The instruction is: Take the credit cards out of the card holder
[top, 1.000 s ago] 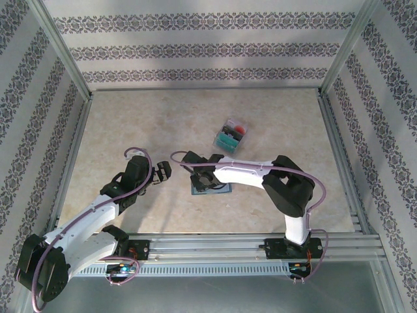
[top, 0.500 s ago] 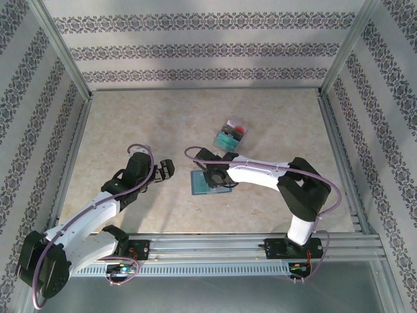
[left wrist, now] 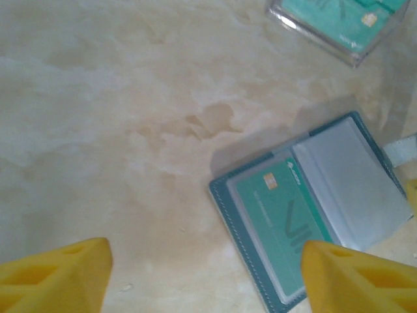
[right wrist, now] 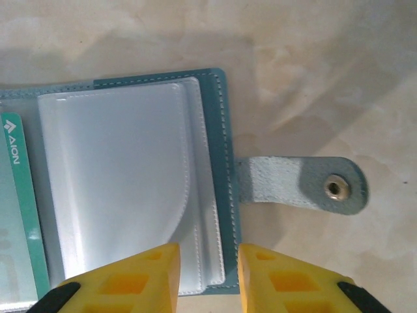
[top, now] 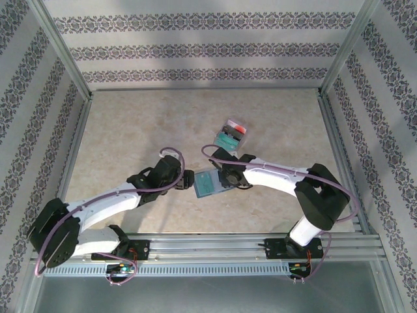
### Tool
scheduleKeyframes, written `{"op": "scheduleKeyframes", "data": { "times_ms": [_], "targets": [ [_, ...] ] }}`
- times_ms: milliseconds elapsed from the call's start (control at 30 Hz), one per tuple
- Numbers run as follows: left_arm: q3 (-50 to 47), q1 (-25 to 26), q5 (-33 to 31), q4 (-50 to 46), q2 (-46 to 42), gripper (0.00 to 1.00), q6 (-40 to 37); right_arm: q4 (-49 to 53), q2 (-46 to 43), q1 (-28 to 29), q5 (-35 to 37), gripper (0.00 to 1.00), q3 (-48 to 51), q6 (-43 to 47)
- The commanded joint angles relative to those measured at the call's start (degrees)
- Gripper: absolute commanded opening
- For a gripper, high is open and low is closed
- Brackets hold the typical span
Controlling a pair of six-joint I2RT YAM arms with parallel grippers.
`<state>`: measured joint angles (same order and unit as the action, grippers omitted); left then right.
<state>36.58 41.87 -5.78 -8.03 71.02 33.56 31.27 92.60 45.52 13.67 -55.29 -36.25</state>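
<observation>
The card holder (top: 207, 184) lies open on the table, blue-grey with clear sleeves. A teal credit card (left wrist: 285, 222) sits in its left panel (left wrist: 260, 215); its edge shows in the right wrist view too (right wrist: 14, 208). The right panel's sleeves (right wrist: 117, 182) look empty, and the strap tab (right wrist: 300, 186) sticks out sideways. My left gripper (left wrist: 208, 280) hovers open at the holder's left corner, one finger (left wrist: 358, 277) over the teal card's end. My right gripper (right wrist: 208, 277) stands narrowly open, its fingers (right wrist: 124, 280) straddling the holder's strap-side edge. More credit cards, teal and red, lie stacked beyond it (top: 231, 134).
The stack of cards has a clear rim (left wrist: 339, 26) and lies a short way behind the holder. Metal rails (top: 215, 244) run along the near edge and patterned walls (top: 195, 49) close in the other sides. Bare marbled tabletop (top: 130, 124) stretches to the left and back.
My left arm has swung right to the holder's left corner and its jaws have narrowed somewhat. My right gripper has slid right across the holder to its strap edge, closing slightly.
</observation>
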Motion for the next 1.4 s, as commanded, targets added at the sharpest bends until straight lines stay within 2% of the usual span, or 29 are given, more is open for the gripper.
{"op": "scheduleKeyframes", "data": {
  "times_ms": [0, 233, 400, 567, 700, 933, 1367],
  "targets": [
    [2.16, 2.77, 0.44, 3.57, 3.02, 0.68, -1.22, -0.68, -3.07, -1.46, 0.33, 0.29, 1.73, -1.28],
    [2.94, 4.71, 4.03, 8.18, 9.59, 0.47, 0.31, -0.11, -8.38, -3.36, -0.64, 0.27, 2.49, -0.93],
    [2.97, 4.72, 3.86, 9.78, 12.89, 0.33, 1.83, -4.39, -10.14, -4.00, -9.03, 0.22, 3.18, -0.49],
    [2.38, 3.72, 3.29, 10.88, 15.50, 0.25, 3.29, -8.71, -7.36, -4.20, -17.42, 0.19, 2.65, -1.22],
    [1.57, 2.28, 5.21, 13.55, 16.84, 0.24, 4.08, -11.60, -3.97, -4.15, -21.92, 0.15, 2.07, -2.06],
    [1.52, 0.46, 7.32, 15.50, 19.04, 0.22, 4.28, -15.15, 0.35, -4.13, -25.27, 0.15, 1.25, -3.02],
    [0.21, -0.81, 8.61, 16.47, 20.95, 0.19, 4.80, -17.83, 5.74, -4.38, -27.38, 0.24, 0.53, -3.18]
  ]
}}
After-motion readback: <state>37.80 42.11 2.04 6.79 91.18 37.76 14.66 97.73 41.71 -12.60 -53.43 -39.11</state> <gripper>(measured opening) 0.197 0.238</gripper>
